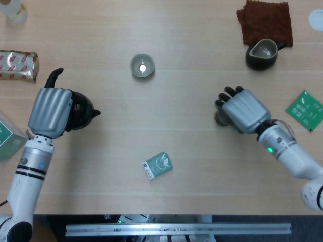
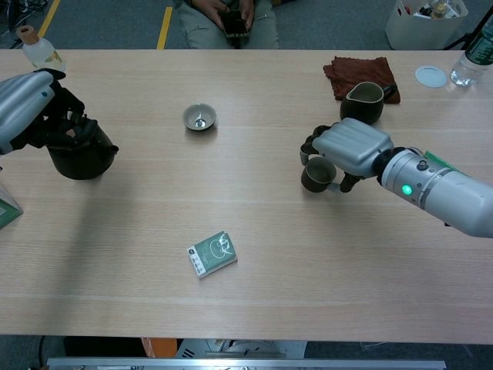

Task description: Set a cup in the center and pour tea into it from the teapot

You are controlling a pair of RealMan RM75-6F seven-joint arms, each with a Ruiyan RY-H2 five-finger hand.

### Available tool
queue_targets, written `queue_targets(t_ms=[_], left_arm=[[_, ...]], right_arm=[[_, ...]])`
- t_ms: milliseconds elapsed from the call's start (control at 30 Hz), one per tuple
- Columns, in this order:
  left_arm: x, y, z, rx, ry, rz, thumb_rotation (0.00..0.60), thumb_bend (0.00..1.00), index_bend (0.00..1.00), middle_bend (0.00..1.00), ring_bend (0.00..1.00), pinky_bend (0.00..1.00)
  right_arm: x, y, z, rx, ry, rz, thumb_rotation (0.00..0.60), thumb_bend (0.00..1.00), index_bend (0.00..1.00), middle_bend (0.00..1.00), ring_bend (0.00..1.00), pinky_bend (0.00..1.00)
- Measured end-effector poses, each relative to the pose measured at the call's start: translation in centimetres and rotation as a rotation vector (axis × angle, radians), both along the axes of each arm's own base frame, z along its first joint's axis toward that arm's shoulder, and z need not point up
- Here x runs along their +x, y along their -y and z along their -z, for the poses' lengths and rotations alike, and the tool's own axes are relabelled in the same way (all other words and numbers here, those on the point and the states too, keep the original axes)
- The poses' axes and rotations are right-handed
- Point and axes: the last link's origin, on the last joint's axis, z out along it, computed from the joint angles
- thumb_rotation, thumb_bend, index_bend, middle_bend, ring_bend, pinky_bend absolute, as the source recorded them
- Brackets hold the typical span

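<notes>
My teapot (image 2: 75, 153) is held up over the table's (image 1: 192, 166) far left, my left hand (image 1: 50, 112) wrapped around it. My right hand (image 2: 348, 149) curls around the dark cup (image 2: 316, 174), right of center. The risk I see: that grip looks shallow, so the cup could tip or slip free. The packet (image 1: 157, 166) lies near the center and could snag it.

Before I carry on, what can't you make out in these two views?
- Head view: cup mostly hidden under right hand.
- Both views: teapot handle covered by left hand; tea level unseen.
- Chest view: green box cut off by left edge.
- Small bowl: its contents are too small to identify.
</notes>
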Motion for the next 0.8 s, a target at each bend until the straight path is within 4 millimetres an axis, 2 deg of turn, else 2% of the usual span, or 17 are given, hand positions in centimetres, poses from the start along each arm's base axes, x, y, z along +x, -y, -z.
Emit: queue_targets(t_ms=[367,800], left_arm=[[0.5,0.1,-0.4,0.009,-0.01,0.012,0.571,0.45,0.88,1.0,0.86,0.11],[0.3,0.1,-0.6,0.013,-0.03,0.012,0.584,0.45,0.88,1.0,0.86,0.11]], right_arm=[[6.6,0.9,3.2,0.053,0.049,-0.068,0.6,0.29,0.41,0.3,0.17,0.3],[11.4,1.7,6.9,0.066,0.018,-0.113,0.6,0.29,0.41,0.3,0.17,0.3]])
